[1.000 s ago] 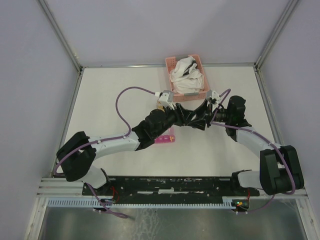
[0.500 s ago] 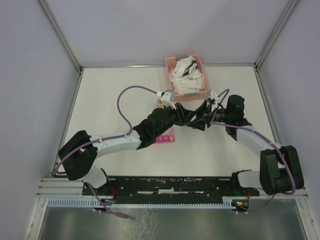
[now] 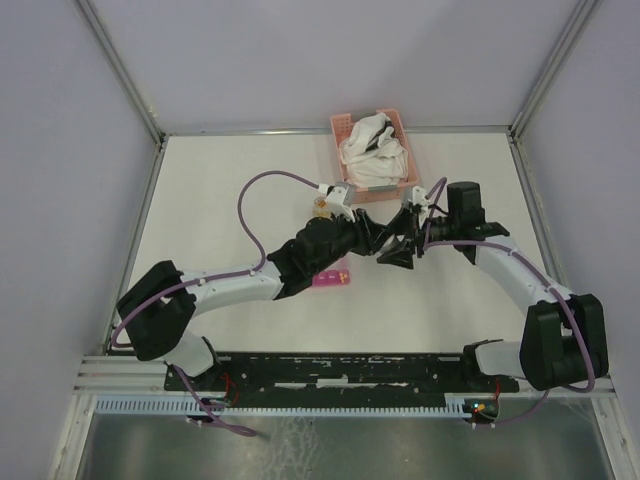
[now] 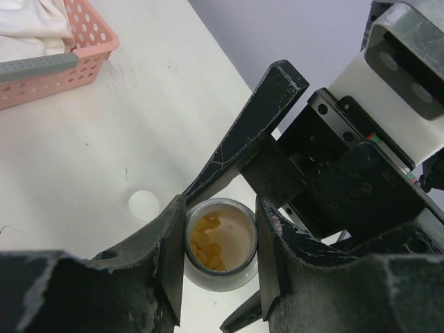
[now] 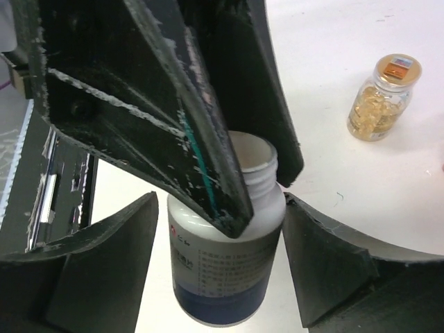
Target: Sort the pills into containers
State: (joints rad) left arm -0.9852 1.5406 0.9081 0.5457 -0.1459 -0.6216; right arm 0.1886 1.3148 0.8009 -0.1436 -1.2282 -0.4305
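My left gripper (image 4: 220,243) is shut on the neck of an open white pill bottle (image 4: 220,239) that holds several yellow pills. The same bottle shows in the right wrist view (image 5: 225,277), with a white label and a blue band at its base. My right gripper (image 5: 222,270) is open, with one finger on each side of the bottle's body and a gap on both sides. In the top view the two grippers, left (image 3: 372,238) and right (image 3: 396,250), meet at mid-table. The magenta pill-box strip (image 3: 331,276) lies just beside and under the left arm.
A small amber pill bottle (image 5: 383,97) with a gold cap stands on the table nearby, and it also shows in the top view (image 3: 321,207). A round white disc (image 4: 143,205) lies on the table. The pink lattice basket (image 3: 338,124) with white cloths stands at the back.
My right gripper's jaws have spread away from the white bottle and the right wrist has shifted back. The left gripper keeps hold of the bottle and has moved slightly nearer.
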